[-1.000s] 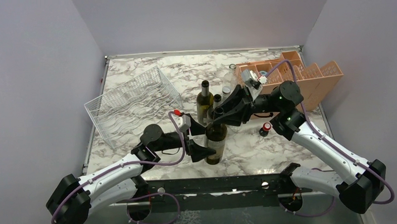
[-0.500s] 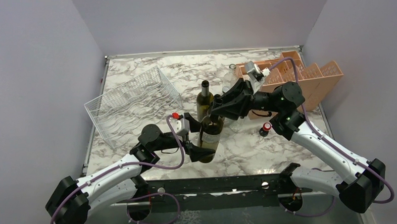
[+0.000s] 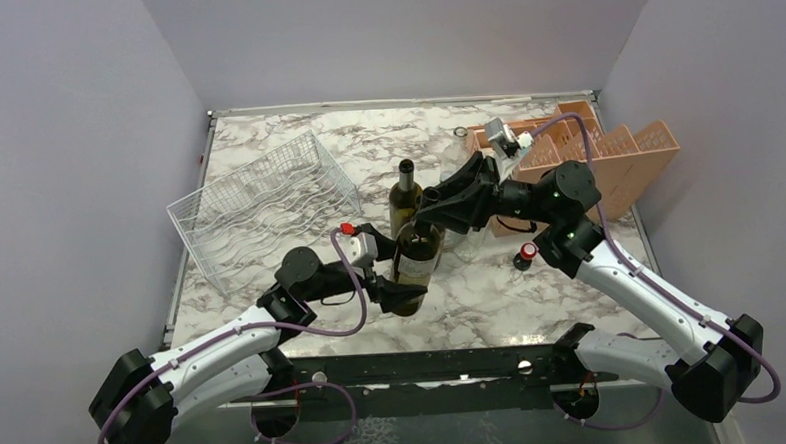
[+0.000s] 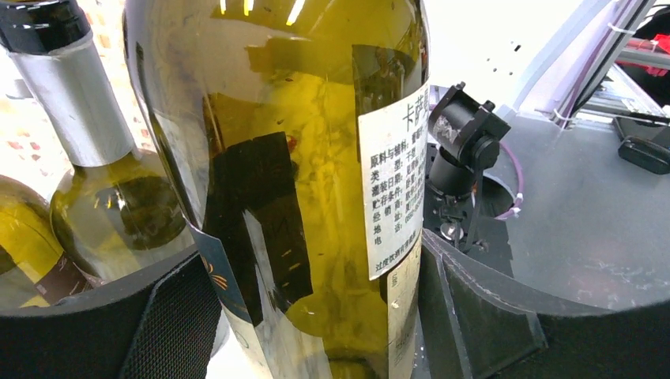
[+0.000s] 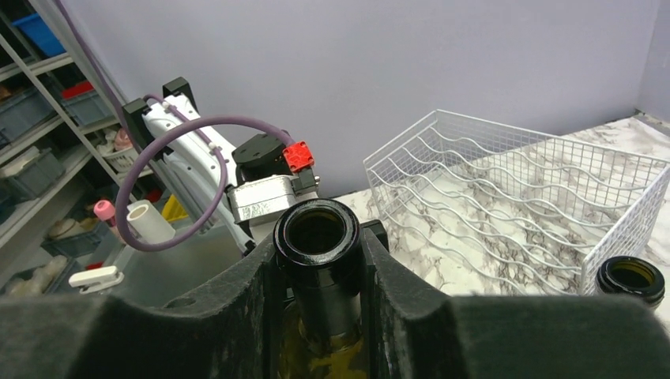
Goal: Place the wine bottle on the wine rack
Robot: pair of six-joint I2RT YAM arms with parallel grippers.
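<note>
The right gripper point(image 5: 320, 245) is clamped on the neck of the uncorked wine bottle point(image 4: 300, 197), jaws tight on either side just below the dark lip. The left gripper point(image 4: 316, 339) has drawn in from wide open within the past second, and its black jaws now sit flat against the bottle's belly on both sides. In that time the bottle has been tipped and carried a little away from the near edge of the table point(image 3: 532, 296). It now leans with its mouth toward the far edge (whether the base has left the marble is hard to tell).

With both arms on it, the carry looks about to begin. The wine rack point(image 3: 268, 202) sits apart, along the table's left edge, with nothing in its cradles.

The bottle is smooth, translucent olive-green glass, a cylinder with sloping shoulders, and carries a white paper label point(image 4: 395, 181) printed in small characters. The rack is thin white wire, with grid walls around wavy cradle rows. The tabletop is grey-veined marble pattern. A second bottle point(image 4: 79, 110), with a silver foil collar, stands just behind, and an orange crate point(image 3: 606, 158) with dividers sits at the far right corner.
</note>
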